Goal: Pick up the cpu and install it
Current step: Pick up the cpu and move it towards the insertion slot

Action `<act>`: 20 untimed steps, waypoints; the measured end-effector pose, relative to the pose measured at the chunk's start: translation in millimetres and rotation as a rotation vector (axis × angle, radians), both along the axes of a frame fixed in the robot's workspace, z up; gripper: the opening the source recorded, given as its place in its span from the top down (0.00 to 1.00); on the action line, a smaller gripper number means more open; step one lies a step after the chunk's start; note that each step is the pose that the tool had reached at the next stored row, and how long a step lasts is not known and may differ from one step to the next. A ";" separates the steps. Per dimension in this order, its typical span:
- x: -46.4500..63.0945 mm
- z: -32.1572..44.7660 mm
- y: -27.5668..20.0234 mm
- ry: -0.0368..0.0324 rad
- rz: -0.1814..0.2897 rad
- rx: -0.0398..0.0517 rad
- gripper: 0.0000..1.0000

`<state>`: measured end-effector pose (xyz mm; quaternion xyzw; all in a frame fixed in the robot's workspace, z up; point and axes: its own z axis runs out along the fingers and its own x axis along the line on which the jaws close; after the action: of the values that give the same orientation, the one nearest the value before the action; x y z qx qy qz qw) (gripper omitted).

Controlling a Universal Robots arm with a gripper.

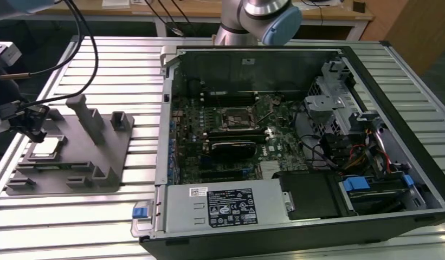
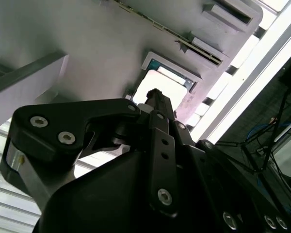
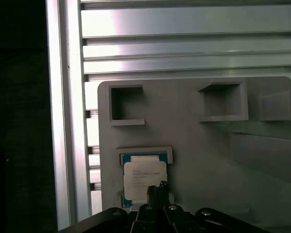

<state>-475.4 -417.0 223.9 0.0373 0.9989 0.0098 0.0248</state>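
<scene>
Cpu (image 1: 47, 147): silver-topped chip lying flat in a recess of the grey fixture plate (image 1: 107, 157) on the slatted desk (image 1: 92, 216). It sits to the exterior view's left of the open computer case (image 1: 399, 81). Gripper (image 3: 157, 188): closed, tip directly over the cpu; contact cannot be told.

Nothing legible — no readable text

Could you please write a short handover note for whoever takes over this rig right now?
End effector: poised above the cpu; whether it touches cannot be told.
Cpu: lying flat in its recess on the grey fixture plate, at the exterior view's left, outside the open computer case.
Done: end effector is at the cpu.
Left: cpu not yet lifted, not yet installed on the motherboard.
</scene>
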 end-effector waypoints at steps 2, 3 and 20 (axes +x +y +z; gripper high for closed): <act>-1.8 -2.0 0.0 -0.0001 0.000 0.0000 0.89; -1.9 -3.3 -0.1 -0.0003 0.000 0.0002 0.89; -2.8 -19.7 0.5 0.0002 0.000 0.0044 0.89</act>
<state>-478.2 -416.6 204.2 0.0373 0.9989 0.0121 0.0246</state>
